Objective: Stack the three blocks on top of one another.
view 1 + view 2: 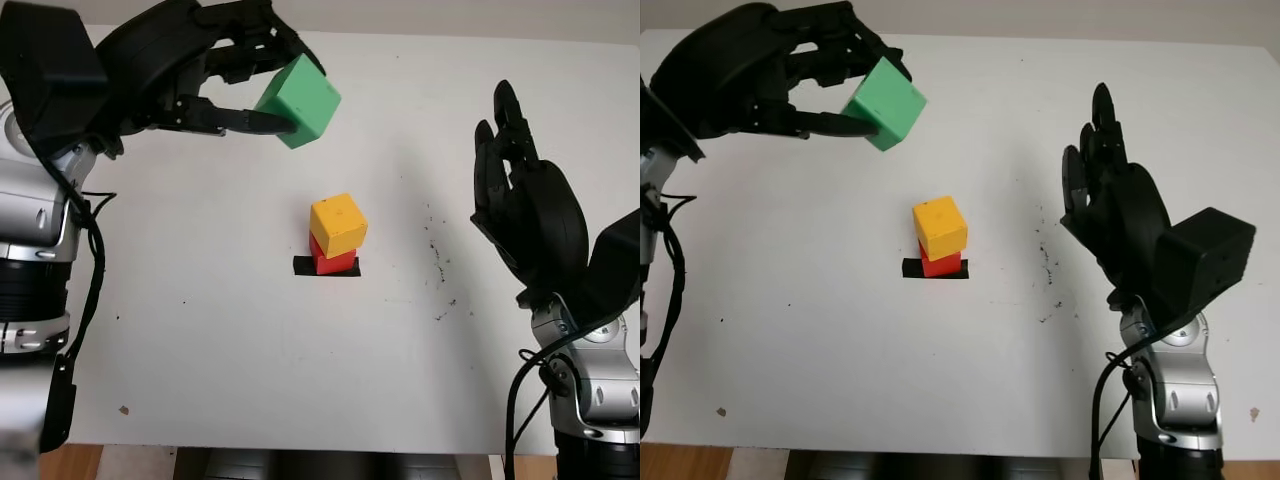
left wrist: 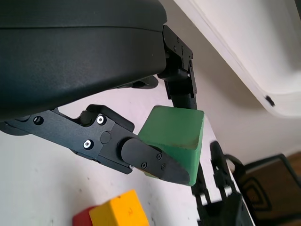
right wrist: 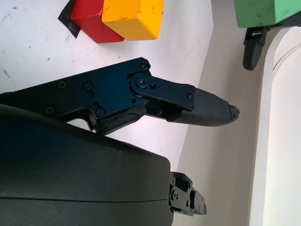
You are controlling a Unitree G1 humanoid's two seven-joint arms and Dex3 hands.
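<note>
Left hand (image 1: 215, 85) clamps green block (image 1: 298, 100) between fingers, lifted clear over table's (image 1: 200, 330) far middle part, tilted. Looks like carry toward stack. Yellow block (image 1: 338, 223) sits on red block (image 1: 333, 260), slightly twisted, at table's centre on black marker patch (image 1: 302, 268). Right hand (image 1: 525, 215) holds nothing, raised near right edge, well apart from stack, likely leaving approach room.

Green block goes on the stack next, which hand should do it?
Left. The left hand already grips the green block above the table, behind the yellow block stacked on the red block. The right hand is open, off to the side.
</note>
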